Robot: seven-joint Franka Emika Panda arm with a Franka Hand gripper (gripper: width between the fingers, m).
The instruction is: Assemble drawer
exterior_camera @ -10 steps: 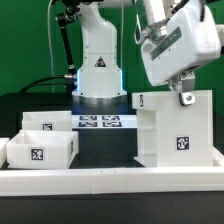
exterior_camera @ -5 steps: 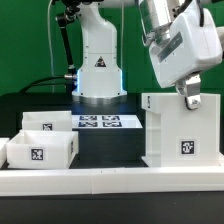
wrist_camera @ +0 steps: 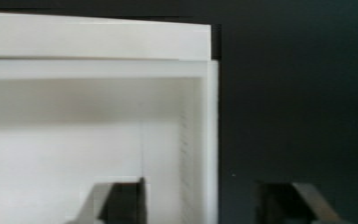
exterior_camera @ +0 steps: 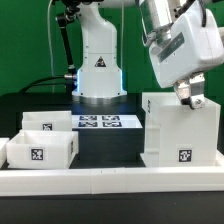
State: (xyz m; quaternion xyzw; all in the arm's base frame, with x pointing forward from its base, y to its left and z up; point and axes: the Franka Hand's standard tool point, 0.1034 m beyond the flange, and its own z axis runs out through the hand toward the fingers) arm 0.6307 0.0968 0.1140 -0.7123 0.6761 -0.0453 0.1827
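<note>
- Box shell (exterior_camera: pixel 180 135) of the drawer stands upright on the black desk (exterior_camera: pixel 110 145) at the exterior view's right, with its foot just beside the long white border rail (exterior_camera: pixel 100 180).
- Front tray (exterior_camera: pixel 20 152) and rear tray (exterior_camera: pixel 55 120) sit together at the exterior view's left, well apart from the shell. Neither is slotted in.
- End effector (exterior_camera: pixel 190 98) is at the shell's top edge. In the wrist view its fingers (wrist_camera: pixel 119 203) are spread wide, one on each side of a thin shell wall, with a gap on both sides. It is holding nothing.
- Risk: if one finger meets the wall first on closing, the light hollow shell is likely to twist or skid on the desk.
- Risk: the grasp is high up on a thin wall, so a lift or push could lever the shell over or swing it.
- Risk: dragging the shell toward the rail could jam its foot against it.
- Risk: coming down too far could press the end effector onto the rim.
- Hidden: the fingertips are cut off at the wrist frame's edge, so I cannot tell how deep they sit over the wall.
- Hidden: the exterior view does not clearly show which way the shell's opening faces.
- Hidden: the rear tray is mostly behind the front tray, and no knobs can be made out.
- Hidden: the marker board (exterior_camera: pixel 100 122) is partly covered by the trays.
</note>
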